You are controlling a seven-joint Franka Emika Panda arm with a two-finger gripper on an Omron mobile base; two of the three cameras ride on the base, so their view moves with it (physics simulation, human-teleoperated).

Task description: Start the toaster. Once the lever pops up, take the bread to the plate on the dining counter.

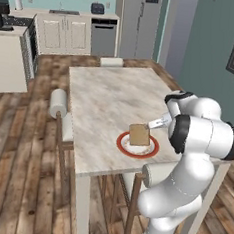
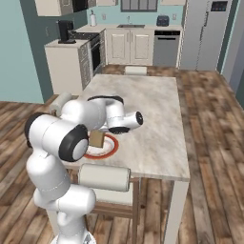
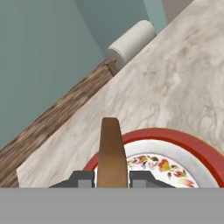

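Observation:
My gripper [image 1: 151, 125] is shut on the bread [image 1: 139, 134], a tan-brown slice held upright on its edge over the plate [image 1: 124, 146]. In the hand view the bread [image 3: 111, 148] stands between the two fingertips of the gripper [image 3: 112, 177], above the red-rimmed plate [image 3: 175, 136] with a flower pattern. The plate [image 2: 110, 148] lies near the front of the dining counter [image 1: 111, 96], and my arm partly covers the bread [image 2: 96, 138]. I cannot tell whether the slice touches the plate. The dark toaster [image 1: 97, 8] sits far back on the kitchen worktop.
Chairs with white rolled backs stand around the dining counter: one on the left side [image 1: 58, 103], one at the front [image 2: 104, 177], one at the far end [image 1: 111, 62]. Kitchen cabinets, a dishwasher [image 2: 166, 47] and a fridge line the back wall.

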